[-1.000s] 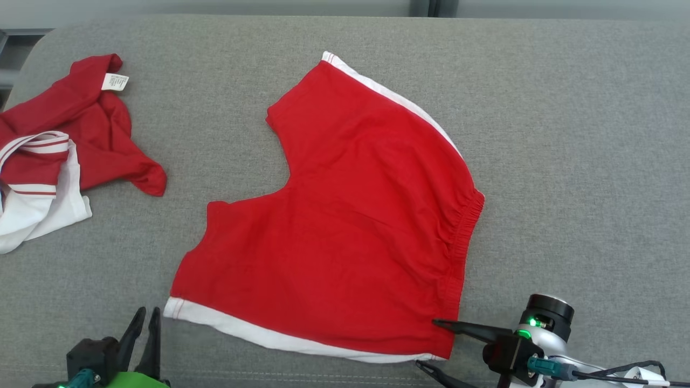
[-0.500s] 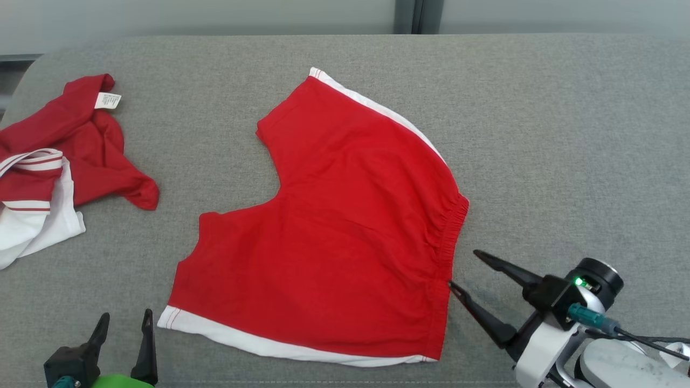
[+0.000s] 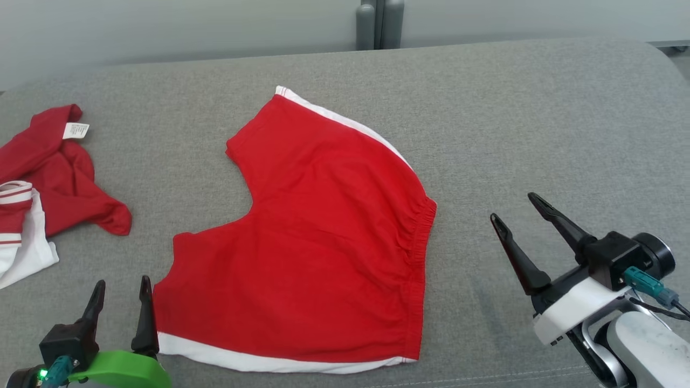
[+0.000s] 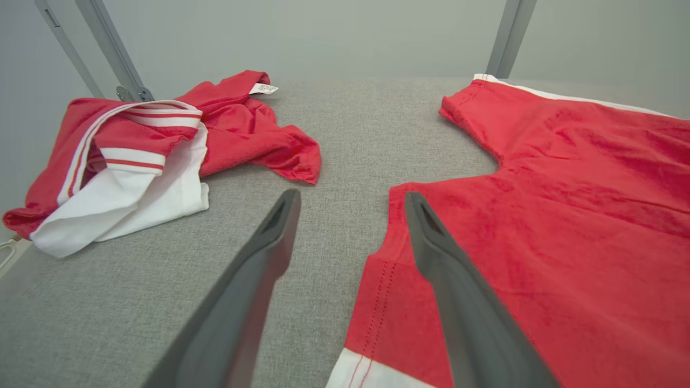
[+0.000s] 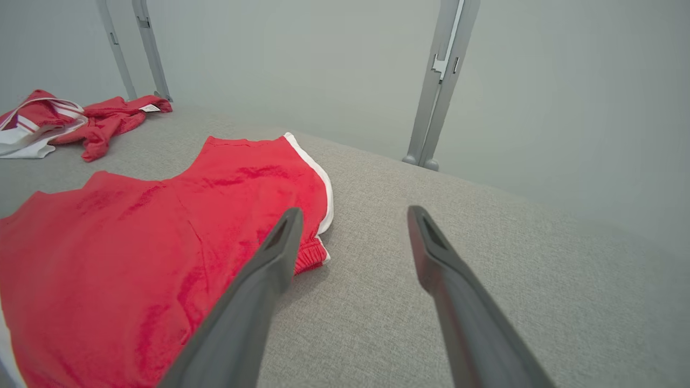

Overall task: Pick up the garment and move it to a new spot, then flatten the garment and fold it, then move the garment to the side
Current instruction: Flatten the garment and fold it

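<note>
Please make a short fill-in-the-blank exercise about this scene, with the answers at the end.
1. The red shorts lie flat on a ____ padded surface.
2. The left pincer and the right pincer are both ____.
3. The crumpled garment lies on the robot's ____ side of the shorts.
Answers: grey; open; left.

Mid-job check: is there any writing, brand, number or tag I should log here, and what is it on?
White tag on the crumpled red and white garment, far left of the grey surface: it carries print, but too small and blurred to read in any view.
Red shorts: no words, logo or number visible on the side facing up.
Nothing else legible in these views.
</note>
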Robot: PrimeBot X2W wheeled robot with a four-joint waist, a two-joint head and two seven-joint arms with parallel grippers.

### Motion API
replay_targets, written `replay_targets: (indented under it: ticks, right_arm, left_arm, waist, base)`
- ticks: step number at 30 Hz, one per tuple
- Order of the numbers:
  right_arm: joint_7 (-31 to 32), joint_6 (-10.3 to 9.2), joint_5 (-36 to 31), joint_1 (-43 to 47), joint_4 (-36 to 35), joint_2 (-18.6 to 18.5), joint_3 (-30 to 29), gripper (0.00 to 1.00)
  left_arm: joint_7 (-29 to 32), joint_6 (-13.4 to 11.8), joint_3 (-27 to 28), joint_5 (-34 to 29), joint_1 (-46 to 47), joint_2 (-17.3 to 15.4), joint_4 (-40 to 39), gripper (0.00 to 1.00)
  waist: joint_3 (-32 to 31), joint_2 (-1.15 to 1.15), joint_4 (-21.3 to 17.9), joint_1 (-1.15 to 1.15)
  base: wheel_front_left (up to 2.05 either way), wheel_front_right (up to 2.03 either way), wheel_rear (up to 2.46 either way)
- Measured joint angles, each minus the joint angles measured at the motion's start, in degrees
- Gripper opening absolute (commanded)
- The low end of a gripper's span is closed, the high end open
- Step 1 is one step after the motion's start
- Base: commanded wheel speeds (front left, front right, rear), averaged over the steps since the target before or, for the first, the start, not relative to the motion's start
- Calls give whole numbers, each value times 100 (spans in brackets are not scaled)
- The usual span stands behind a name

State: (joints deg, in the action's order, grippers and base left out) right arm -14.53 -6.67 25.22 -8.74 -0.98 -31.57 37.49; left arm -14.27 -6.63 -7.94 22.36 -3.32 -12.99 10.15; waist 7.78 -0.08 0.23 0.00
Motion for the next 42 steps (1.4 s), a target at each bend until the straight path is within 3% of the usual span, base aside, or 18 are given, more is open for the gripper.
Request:
replay_targets:
  ticks: [9, 21, 24, 33, 37, 42]
  right_arm:
    - [0, -22, 67, 782, 85, 290, -768, 100]
    - [-1, -37, -26, 1393, 71, 466, -865, 100]
    - [-1, 146, -126, 1426, 48, 479, -652, 100]
    - [-1, 944, -464, 1574, 364, 620, 459, 100]
    - [-1, 1126, -533, 1551, 681, 649, 602, 100]
    - [-1, 1156, -610, 1332, 907, 794, 616, 100]
  left_arm:
    - [0, 0, -111, -163, -20, 124, 56, 100]
    - [0, 0, -94, -249, -95, 166, 86, 100]
    - [0, 0, -44, -236, -202, 191, 215, 100]
    - [122, 8, 74, 199, -333, 358, 620, 100]
    - [320, 66, 79, 291, -332, 360, 824, 100]
    - [474, 166, 83, 478, -236, 399, 989, 100]
  waist:
    - [-376, 0, -312, 0]
    - [-529, 0, -466, 0]
    - [-486, 0, -449, 0]
    - [-302, 0, -334, 0]
    - [-192, 0, -252, 0]
    - [-66, 0, -129, 0]
  base:
    - [0, 0, 0]
    - [0, 0, 0]
    - [0, 0, 0]
    - [0, 0, 0]
    - [0, 0, 0]
    - [0, 0, 0]
